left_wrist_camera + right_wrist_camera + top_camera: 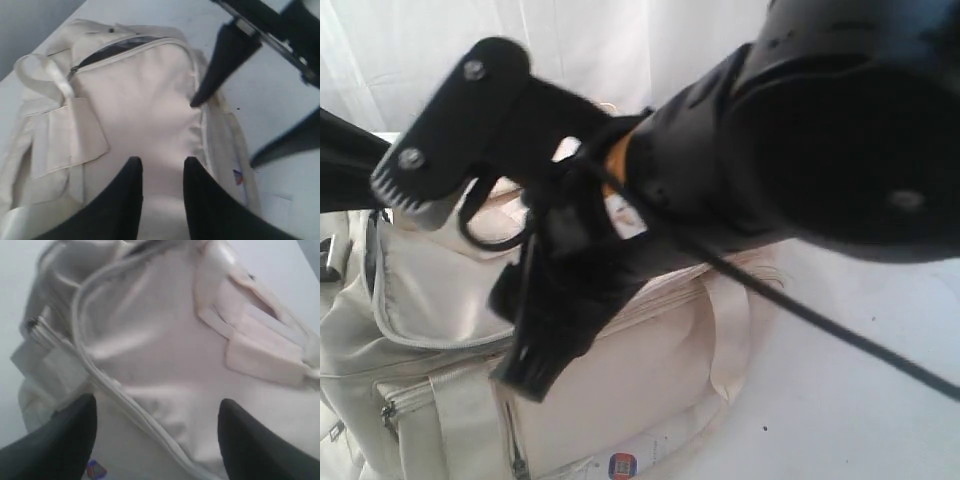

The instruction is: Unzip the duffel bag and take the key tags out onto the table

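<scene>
Hovering both my grippers over the duffel bag [150, 110], which lies flat on the white table [860, 420]. My left gripper [162, 165] has its fingers drawn near together with a narrow gap and nothing between them. I can't tell if the tips touch the cloth. My right gripper [157, 412] is spread wide over the bag's side, empty.

Progress: early, I judge. A zipper [117, 46] at the far end of the bag shows a dark slit, so it looks partly undone. The key tags are in no view, not on the table, not in either gripper; likely inside the bag. Left to do: finish the zipper, reach in, pull the tags out, set them down.

View differences: only the left wrist view shows the whole open slit and both grippers together, my right one off to the bag's edge. The right wrist view shows the side seam and strap close up, blurred, the opening only partly in sight at the top edge. The exterior view is mostly blocked by my right arm. A small paper label [237, 176] with a red-blue mark sits by the bag's edge; it is not the tags.
</scene>
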